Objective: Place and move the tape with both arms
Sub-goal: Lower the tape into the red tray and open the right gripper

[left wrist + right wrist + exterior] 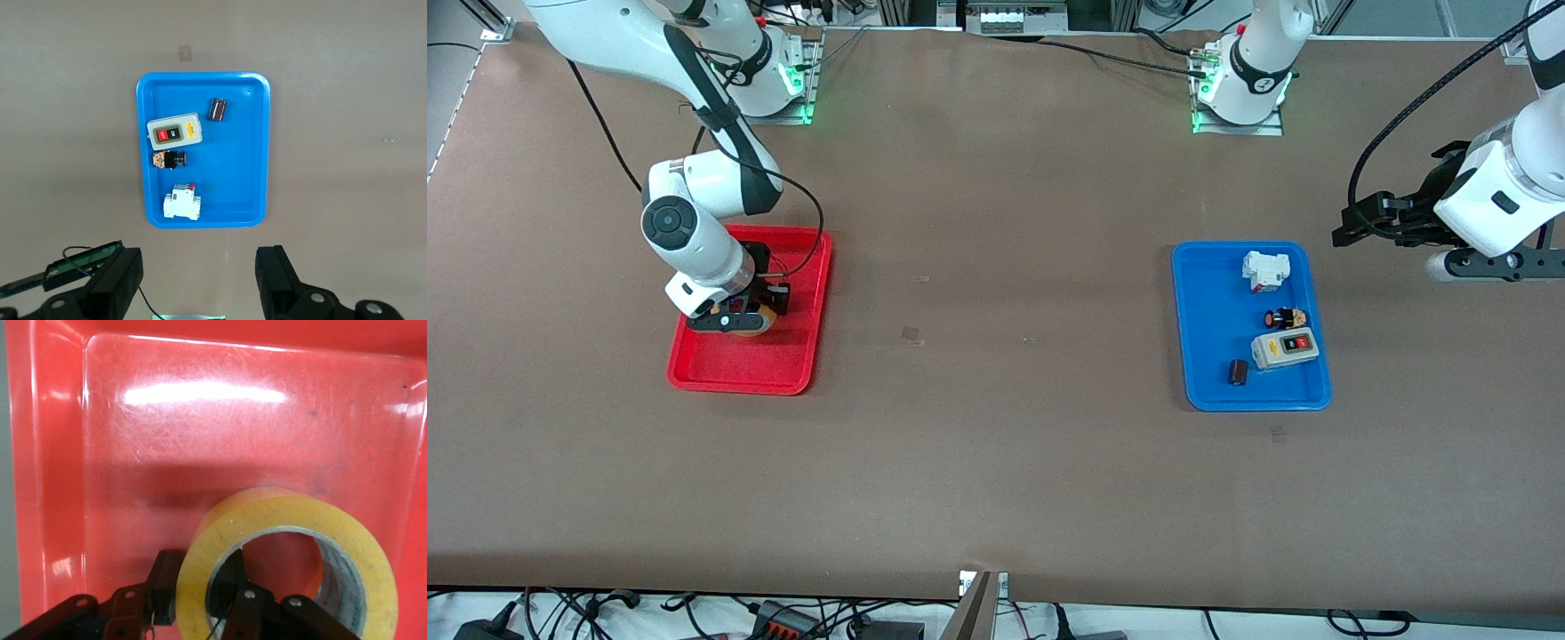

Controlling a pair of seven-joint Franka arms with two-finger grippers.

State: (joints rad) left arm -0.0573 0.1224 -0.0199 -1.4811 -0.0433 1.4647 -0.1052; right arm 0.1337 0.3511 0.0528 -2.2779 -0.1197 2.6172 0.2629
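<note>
The tape, a yellow-tan ring, lies in the red tray at the right arm's end of the table. In the front view only its edge shows under the hand. My right gripper is down in the tray, shut on the tape's wall: one finger is outside the ring, the other inside its open centre. My left gripper is open and empty, held in the air over bare table beside the blue tray, toward the left arm's end; it also shows in the front view.
The blue tray holds a grey switch box with red and black buttons, a white breaker, a small black-and-orange part and a small dark cylinder. Brown table lies between the trays.
</note>
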